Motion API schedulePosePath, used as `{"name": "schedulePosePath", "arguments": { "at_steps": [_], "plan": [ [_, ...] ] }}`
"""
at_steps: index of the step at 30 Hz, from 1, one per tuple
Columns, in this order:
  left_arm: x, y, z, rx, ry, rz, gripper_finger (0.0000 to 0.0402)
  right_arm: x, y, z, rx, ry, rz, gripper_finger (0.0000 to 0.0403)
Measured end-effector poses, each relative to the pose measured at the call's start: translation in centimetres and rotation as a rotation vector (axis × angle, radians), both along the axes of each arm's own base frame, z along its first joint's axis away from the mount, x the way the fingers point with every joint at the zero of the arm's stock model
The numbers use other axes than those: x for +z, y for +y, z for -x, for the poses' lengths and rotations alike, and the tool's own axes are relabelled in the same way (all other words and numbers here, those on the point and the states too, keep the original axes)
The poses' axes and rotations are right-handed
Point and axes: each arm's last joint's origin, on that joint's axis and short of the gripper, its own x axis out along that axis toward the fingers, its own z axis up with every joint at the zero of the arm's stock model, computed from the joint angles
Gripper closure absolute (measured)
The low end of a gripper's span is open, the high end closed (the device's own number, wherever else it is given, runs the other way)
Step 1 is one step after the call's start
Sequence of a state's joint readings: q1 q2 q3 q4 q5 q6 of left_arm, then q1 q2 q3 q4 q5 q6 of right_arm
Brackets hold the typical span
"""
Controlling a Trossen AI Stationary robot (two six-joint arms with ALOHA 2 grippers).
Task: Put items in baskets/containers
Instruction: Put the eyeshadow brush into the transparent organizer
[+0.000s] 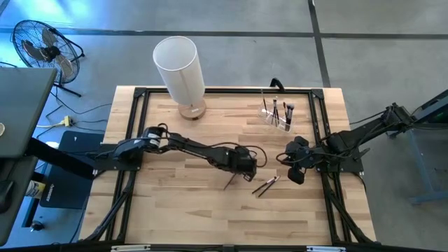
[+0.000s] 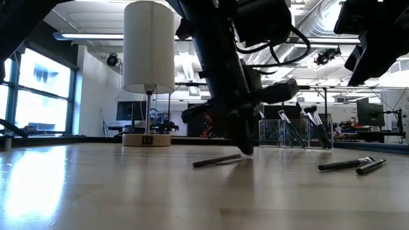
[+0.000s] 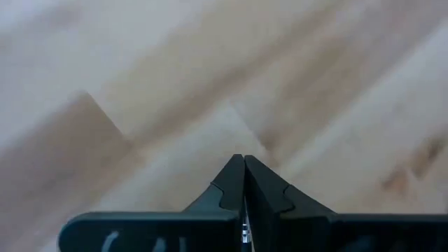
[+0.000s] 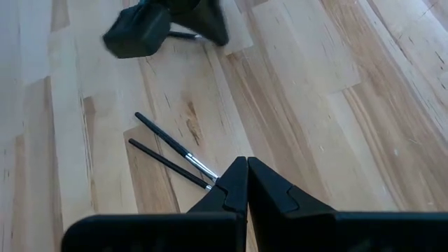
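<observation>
From above, your left claw (image 1: 245,168) sits low over the middle of the wooden surface (image 1: 175,203), its fingers pressed together on one brush (image 1: 229,183) that slants out toward the near side. Your right claw (image 1: 295,175) hangs just right of it, fingers pressed together on nothing, with two loose brushes (image 1: 267,185) lying between the claws, nearer the right one. The tall white cylinder (image 1: 180,70) stands at the far left edge, and the clear holder (image 1: 278,113) with a few brushes upright in it stands far right. From surface height, the left claw (image 2: 245,148) comes down to touch the pinched brush (image 2: 217,160), whose free end rests on the wood; the loose pair (image 2: 353,165) lies to the right, the holder (image 2: 295,133) behind. Your left wrist view shows the closed fingers (image 3: 231,183) above bare wood. Your right wrist view shows the closed fingers (image 4: 234,183) beside the pair of brushes (image 4: 171,152), the left claw (image 4: 168,21) beyond.
</observation>
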State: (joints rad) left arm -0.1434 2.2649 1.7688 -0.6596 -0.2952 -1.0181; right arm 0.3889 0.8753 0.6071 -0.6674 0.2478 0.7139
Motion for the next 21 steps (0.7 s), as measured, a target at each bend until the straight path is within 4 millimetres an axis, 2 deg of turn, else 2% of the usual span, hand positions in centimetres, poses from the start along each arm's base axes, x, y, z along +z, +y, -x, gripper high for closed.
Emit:
{"name": "schedulePosePath", "arguments": {
  "at_steps": [5,10,13,21],
  "plan": [
    [3.5,0.6,0.3,0.032,-0.096,-0.1,0.0401,0.0,0.0,0.0,0.002,-0.002,0.01,0.0402],
    [5.4,1.3,0.7,-0.004,-0.116,-0.191,0.0401,0.0,-0.1,0.0,-0.001,0.003,0.016,0.0401],
    [7.0,2.6,0.9,-0.009,-0.132,-0.243,0.0401,0.0,-0.1,0.0,-0.012,-0.001,0.031,0.0402],
    [7.5,6.5,1.0,-0.086,-0.082,-0.259,0.0401,0.0,-0.2,0.1,-0.039,-0.003,0.045,0.0402]
  ]
}}
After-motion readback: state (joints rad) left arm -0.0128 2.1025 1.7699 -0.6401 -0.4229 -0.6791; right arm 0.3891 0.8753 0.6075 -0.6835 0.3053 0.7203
